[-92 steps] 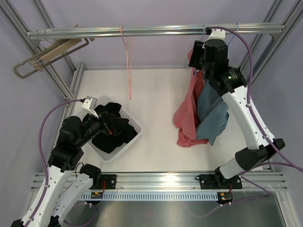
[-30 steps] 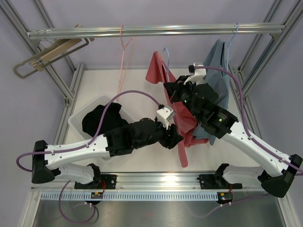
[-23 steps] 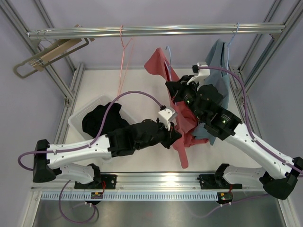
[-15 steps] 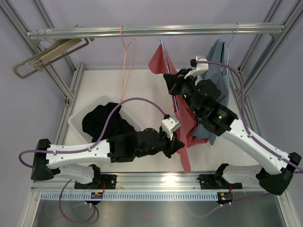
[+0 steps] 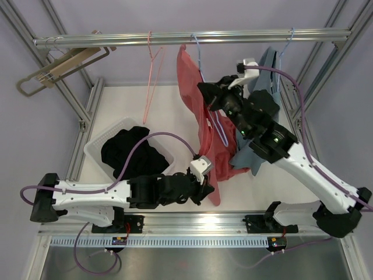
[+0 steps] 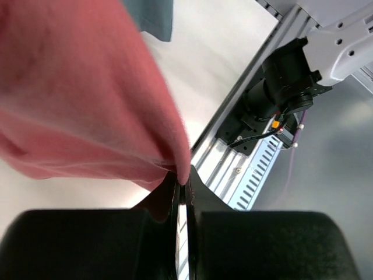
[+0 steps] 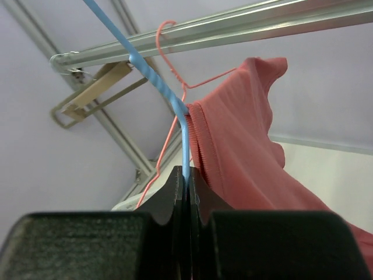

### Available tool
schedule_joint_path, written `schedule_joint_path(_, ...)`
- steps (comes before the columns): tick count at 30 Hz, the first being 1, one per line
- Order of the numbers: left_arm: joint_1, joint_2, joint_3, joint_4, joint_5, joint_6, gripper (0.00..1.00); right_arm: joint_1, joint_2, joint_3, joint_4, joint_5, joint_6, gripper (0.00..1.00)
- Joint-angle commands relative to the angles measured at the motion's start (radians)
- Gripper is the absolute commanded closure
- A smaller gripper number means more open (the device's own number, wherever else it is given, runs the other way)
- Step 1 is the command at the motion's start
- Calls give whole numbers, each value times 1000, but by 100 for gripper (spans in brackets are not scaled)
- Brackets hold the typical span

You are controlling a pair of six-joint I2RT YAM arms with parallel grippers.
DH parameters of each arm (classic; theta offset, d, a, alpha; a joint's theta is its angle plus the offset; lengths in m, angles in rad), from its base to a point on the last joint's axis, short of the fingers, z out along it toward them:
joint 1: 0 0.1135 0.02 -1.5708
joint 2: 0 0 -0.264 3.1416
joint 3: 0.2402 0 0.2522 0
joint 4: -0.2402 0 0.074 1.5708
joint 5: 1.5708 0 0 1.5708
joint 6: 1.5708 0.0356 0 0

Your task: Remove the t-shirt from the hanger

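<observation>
- Grip check, left gripper [image 6: 182, 184]: black fingers are pressed together on the lower edge of the salmon-red cotton t-shirt [image 5: 205, 137]. I can see the fabric pinched between them in the left wrist view.
- Right gripper [image 7: 186, 175]: fingers are closed tight on the thin blue wire hanger [image 7: 152, 73], gripping its straight section just below the bend.
- T-shirt location: draped on the blue hanger, in the air over the middle of the white table [image 5: 169, 116]. It is stretched from the right gripper, high up near the silver metal rail [image 5: 116, 39], down to the left gripper, low near the table's front edge.
- The collar is bunched against the hanger wire just beside the right fingers. One shoulder stands up above the hanger.
- The top of the hanger reaches the rail line in the overhead view. I cannot tell whether the hook sits over it.
- Teal-grey t-shirt [image 5: 252, 156] hangs behind the right arm on a pale blue wire hanger [image 5: 289, 39] at the rail's right end.
- Empty pink wire hanger [image 5: 150, 64] hangs from the rail, left of the red shirt. Wooden clamp hanger [image 5: 58, 67] sits at the far left.
- White plastic bin [image 5: 93, 149] stands on the table's left side, with black clothing [image 5: 131, 157] piled in it.
</observation>
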Motion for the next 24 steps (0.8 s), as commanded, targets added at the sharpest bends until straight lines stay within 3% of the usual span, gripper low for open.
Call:
schedule_joint_path(1,-28,-95,57,-87,-147,51,100,-13,-222,-88,112,-120,53,100)
schedule_joint_path(6,-16,-158,176,-87,-353,200,100,-31,-454,-254,5,-215,116,100)
schedule_joint_path(14,197,-33,350,53,-291,390,97,-48,-623,-246,-75,-476,231,100)
schedule_joint_path(15,246,-19,362,72,-265,398,87,-48,-635,-243,-81,-490,251,100)
schedule_joint_path(17,291,33,399,134,-179,416,78,-48,-657,-243,-80,-549,275,100)
schedule_joint_path(18,320,52,413,158,-163,424,57,-47,-663,-242,-80,-569,300,100)
schedule_joint_path(21,349,116,456,223,-81,452,32,-48,-680,-248,-74,-619,338,100)
schedule_joint_path(22,354,130,463,234,-62,453,18,-48,-684,-249,-72,-632,346,100)
schedule_joint_path(24,361,159,479,264,-47,458,14,-48,-694,-249,-71,-642,364,100)
